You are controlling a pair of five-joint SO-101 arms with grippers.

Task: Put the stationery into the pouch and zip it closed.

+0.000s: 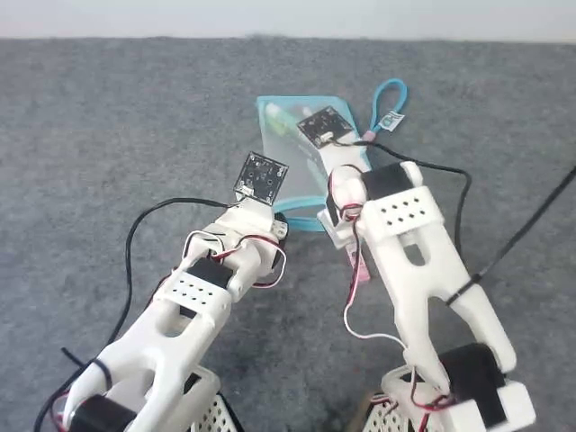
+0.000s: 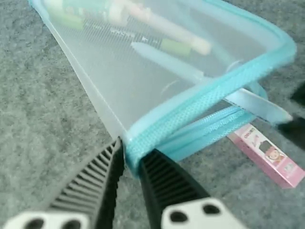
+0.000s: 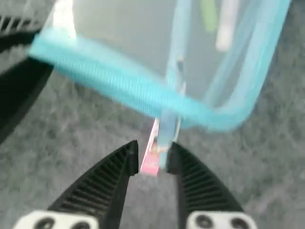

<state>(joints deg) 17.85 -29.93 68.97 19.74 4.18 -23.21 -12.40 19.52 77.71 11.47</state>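
Observation:
The translucent pouch [image 1: 286,148] with teal trim lies at the table's middle back. Several pens [image 2: 157,36] rest inside it. My left gripper [image 2: 131,155] is shut on the pouch's [image 2: 157,81] near corner, at the end of the zipper band [image 2: 205,98]. My right gripper [image 3: 152,152] is partly open around the pale blue pen-like item [image 3: 167,131], just below the pouch's [image 3: 124,28] zipper edge. That item sticks out of the pouch's open mouth. A pink boxed item [image 2: 267,155] lies on the table outside the pouch, beneath the right arm [image 1: 409,234].
A blue cord loop [image 1: 389,94] with a small tag lies behind the pouch on the right. Grey carpet-like cloth [image 1: 108,135] covers the table. Black cables trail from both arms. The left arm's dark fingers [image 3: 19,81] show beyond the pouch edge.

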